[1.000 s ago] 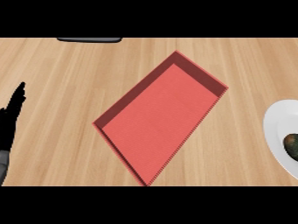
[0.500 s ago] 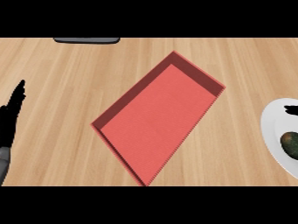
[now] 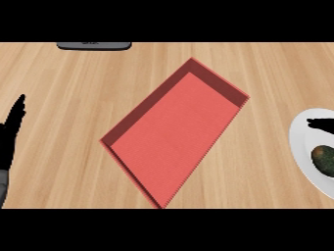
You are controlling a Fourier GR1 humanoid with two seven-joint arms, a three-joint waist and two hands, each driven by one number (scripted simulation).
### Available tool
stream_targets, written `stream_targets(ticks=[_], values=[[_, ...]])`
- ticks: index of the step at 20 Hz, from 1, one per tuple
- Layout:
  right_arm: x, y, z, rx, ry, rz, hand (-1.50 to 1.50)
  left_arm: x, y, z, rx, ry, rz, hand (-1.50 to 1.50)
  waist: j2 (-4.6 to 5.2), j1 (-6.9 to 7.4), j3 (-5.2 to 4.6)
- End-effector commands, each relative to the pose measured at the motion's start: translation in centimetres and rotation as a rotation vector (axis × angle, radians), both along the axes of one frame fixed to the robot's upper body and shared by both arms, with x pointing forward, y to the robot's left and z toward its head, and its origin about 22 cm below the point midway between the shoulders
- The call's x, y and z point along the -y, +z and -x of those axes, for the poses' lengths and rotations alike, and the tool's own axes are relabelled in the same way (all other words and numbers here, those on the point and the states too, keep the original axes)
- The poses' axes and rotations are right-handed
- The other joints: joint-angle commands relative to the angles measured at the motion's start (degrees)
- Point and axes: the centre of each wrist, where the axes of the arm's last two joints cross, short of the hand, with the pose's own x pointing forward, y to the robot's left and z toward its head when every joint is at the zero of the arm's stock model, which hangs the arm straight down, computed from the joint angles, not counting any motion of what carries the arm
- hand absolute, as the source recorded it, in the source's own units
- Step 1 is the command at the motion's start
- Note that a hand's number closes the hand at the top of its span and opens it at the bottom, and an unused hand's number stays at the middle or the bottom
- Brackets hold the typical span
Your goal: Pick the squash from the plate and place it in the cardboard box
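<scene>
On the wooden table, the dark green squash lay on the white plate at the right edge, where the right robot hand reached over it, fingers uncurled and holding nothing, while the red box sat centre and the left robot hand rested flat-fingered at left.

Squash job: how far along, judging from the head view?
Nothing is done yet: the red box holds nothing. In hand: the right hand is over the white plate at the view's right edge, its fingers beside the dark green squash, which lies on the plate, not gripped. Left: grasp, lift, carry to the box, release. The left hand rests open at the left edge.
</scene>
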Motion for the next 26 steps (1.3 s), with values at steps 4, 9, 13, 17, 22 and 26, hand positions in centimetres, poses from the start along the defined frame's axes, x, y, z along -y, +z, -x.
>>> stream_targets(ticks=[4, 9, 13, 17, 22, 26], values=[[-0.5, -0.9, 0.4, -0.068, 0.134, -0.155, -1.5, 1.3, -0.1, 0.5, -0.007, 0.01, 0.004, 0.0, -0.33, -0.69, -0.05], [-2.5, -1.3, -0.2, -0.05, 0.184, -0.195, -1.5, -0.3, -0.3, 0.0, -0.012, 0.025, -0.01, 0.0, -0.33, -1.34, -0.12], [-1.5, 0.8, -0.2, -0.068, 0.181, -0.156, -1.5, 0.0, 1.3, 0.6, -0.016, 0.011, -0.001, 0.0, -0.45, -0.84, -0.09], [-1.5, 1.2, 0.1, -0.07, 0.166, -0.047, -1.5, -1.5, 0.0, 1.0, -0.01, 0.015, -0.001, 0.0, -0.33, -0.93, -0.12], [-2.8, -2.5, 0.2, -0.099, 0.115, 0.017, -1.5, -0.6, 0.4, 0.0, -0.007, 0.018, -0.012, 0.0, -0.06, -0.29, -0.04], [-2.9, -3.8, 0.9, -0.057, 0.082, -0.034, 1.5, 0.3, -0.9, 1.2, 0.001, 0.01, 0.007, 0.0, -0.18, -0.44, -0.05]])
